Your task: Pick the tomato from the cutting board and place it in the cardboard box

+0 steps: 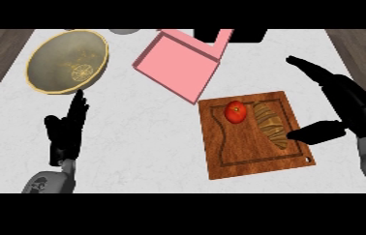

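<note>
- Head view, step in hand: reach for the tomato (236, 111), not yet grasped. It sits on the far-left part of the wooden cutting board (236, 156), just beside a croissant-like pastry (272, 124) lying to its right.
- Head view, advice: the right hand (342, 103) would do best to come down over the tomato from the right and above, with the thumb on the near side and fingers on the far side, so that the pastry is not swept along. The tomato is round and may roll on the board's flat face; closing evenly from both sides should keep it in place.
- Head view, destination: pink box (182, 65), open, lying far-left of the board and apart from it; the carry runs up and to the left.
- Head view, right hand: spread wide, fingers straight toward the far left, thumb reaching over the board's right rim near the pastry. It holds nothing, and I cannot tell whether the thumb touches the board.
- Head view, left hand (68, 130): resting at lower left, fingers straight, empty.
- Head view, other: brass-coloured bowl (68, 61) at far left, on the white counter (143, 142).
</note>
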Tool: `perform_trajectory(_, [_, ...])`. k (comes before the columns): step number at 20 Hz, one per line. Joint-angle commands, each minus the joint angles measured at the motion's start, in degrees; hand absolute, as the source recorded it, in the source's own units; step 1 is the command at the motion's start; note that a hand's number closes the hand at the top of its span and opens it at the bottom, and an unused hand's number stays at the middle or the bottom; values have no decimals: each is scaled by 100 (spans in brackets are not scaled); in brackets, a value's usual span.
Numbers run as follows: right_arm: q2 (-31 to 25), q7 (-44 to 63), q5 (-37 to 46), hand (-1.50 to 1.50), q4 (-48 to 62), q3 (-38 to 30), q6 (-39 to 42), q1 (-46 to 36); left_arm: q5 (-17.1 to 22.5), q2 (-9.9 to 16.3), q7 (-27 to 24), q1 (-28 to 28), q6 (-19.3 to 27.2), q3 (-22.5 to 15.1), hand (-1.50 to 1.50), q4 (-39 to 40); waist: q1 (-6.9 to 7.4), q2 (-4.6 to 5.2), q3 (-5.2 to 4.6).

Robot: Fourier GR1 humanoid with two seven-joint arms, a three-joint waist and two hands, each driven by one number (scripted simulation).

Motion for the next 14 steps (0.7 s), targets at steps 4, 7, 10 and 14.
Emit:
perform_trajectory(4, [312, 1353, 164, -150, -38, 355, 1074, -761, -171, -149, -162, 117, 31, 7, 0, -74, 42, 6, 4])
perform_trajectory(7, [622, 1748, 590, -150, -321, 808, 1076, -492, -343, -312, -50, 107, 138, -148, 0, -36, 15, 4, 5])
perform_trajectory(10, [1004, 2308, 900, -150, -1, 1016, 1253, -844, -71, -130, -236, 25, -230, 200, 0, 222, 36, 11, 4])
perform_trajectory(14, [1366, 2873, 700, -150, 187, 889, 1810, -1161, 31, 128, -20, 131, -487, 374, 0, -76, 44, 7, 5])
